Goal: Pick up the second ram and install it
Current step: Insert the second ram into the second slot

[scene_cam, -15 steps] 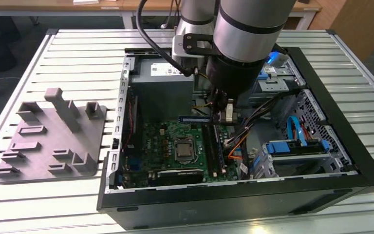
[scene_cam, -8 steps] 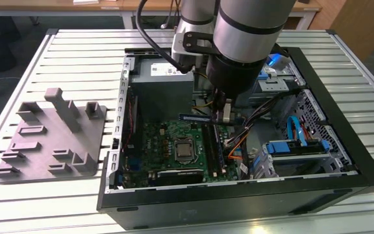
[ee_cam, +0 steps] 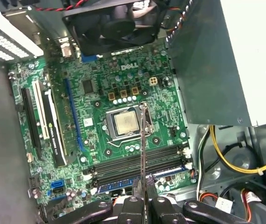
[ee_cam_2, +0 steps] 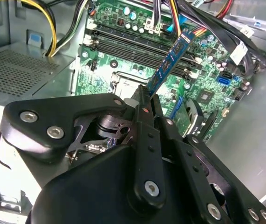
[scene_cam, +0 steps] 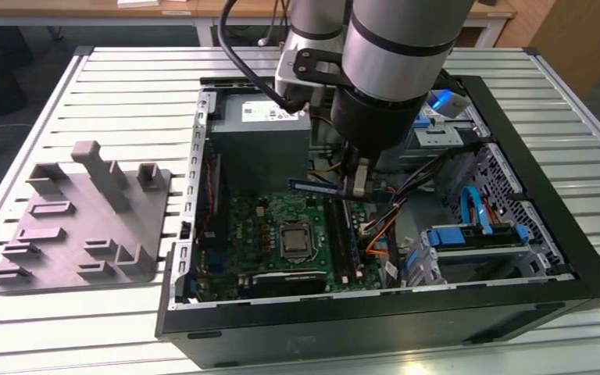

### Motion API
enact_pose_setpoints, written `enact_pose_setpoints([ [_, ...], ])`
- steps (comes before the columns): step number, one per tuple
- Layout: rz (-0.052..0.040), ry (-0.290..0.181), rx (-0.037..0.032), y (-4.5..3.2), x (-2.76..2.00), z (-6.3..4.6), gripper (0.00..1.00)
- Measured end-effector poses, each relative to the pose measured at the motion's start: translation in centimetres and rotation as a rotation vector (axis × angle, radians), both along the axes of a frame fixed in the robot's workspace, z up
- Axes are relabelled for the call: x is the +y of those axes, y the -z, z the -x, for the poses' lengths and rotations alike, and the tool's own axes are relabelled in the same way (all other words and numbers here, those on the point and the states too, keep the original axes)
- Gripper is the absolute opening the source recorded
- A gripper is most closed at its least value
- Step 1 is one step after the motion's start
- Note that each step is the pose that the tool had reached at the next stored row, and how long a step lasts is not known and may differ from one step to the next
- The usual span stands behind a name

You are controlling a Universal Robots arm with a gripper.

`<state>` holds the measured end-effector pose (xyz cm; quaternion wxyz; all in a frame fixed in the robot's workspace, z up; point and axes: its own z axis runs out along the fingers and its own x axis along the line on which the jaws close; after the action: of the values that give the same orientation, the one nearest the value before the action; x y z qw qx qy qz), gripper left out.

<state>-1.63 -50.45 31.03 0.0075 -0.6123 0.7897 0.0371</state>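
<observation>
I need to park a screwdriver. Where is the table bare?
Bare table slats lie beyond the gray fixture and along the case on the exterior view's right. Inside the case is crowded: cables, and the tool holding the second ram.

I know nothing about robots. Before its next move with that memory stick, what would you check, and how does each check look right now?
1. Grip on the stick: ok. The gripper is shut on one end of the second ram.
2. Stick clear of the green board: ok. It hangs above it, not seated.
3. A free slot: ok. The black slots look empty.
4. Stick in line with a slot: not ok. It looks crosswise to them.
5. Slot latches open: cannot tell.
6. Cables out of the way: cannot tell. They lie beside the slots.
</observation>
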Motion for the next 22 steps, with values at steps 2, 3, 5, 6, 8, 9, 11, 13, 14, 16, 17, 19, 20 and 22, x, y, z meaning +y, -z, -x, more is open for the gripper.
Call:
enact_pose_setpoints([
  [2, 0.0001, 0.015, 0.0000, 0.01, 0.00, 0.00, 0.14],
  [3, 0.0001, 0.023, 0.0000, 0.01, 0.00, 0.00, 0.14],
  [5, 0.0001, 0.040, 0.0000, 0.03, 0.00, 0.00, 0.14],
  [6, 0.0000, 0.049, 0.0000, 0.03, 0.00, 0.00, 0.14],
  [8, 0.0001, 0.068, 0.0000, 0.03, 0.00, 0.00, 0.14],
  [9, 0.0001, 0.077, 0.0000, 0.03, 0.00, 0.00, 0.14],
  [11, 0.0000, 0.098, 0.0000, 0.04, 0.00, 0.00, 0.14],
  [13, 0.0000, 0.121, 0.0000, 0.05, 0.00, 0.00, 0.14],
  [14, 0.0001, 0.133, 0.0000, 0.05, 0.00, 0.00, 0.14],
  [16, 0.0001, 0.156, 0.0000, 0.06, 0.00, 0.00, 0.14],
  [17, 0.0001, 0.167, 0.0000, 0.07, 0.00, 0.00, 0.14],
  [19, 0.0001, 0.189, 0.0000, 0.08, 0.00, 0.00, 0.14],
  [20, 0.0001, 0.200, 0.0000, 0.08, 0.00, 0.00, 0.14],
  [22, 0.0001, 0.218, 0.0000, 0.09, 0.00, 0.00, 0.14],
])
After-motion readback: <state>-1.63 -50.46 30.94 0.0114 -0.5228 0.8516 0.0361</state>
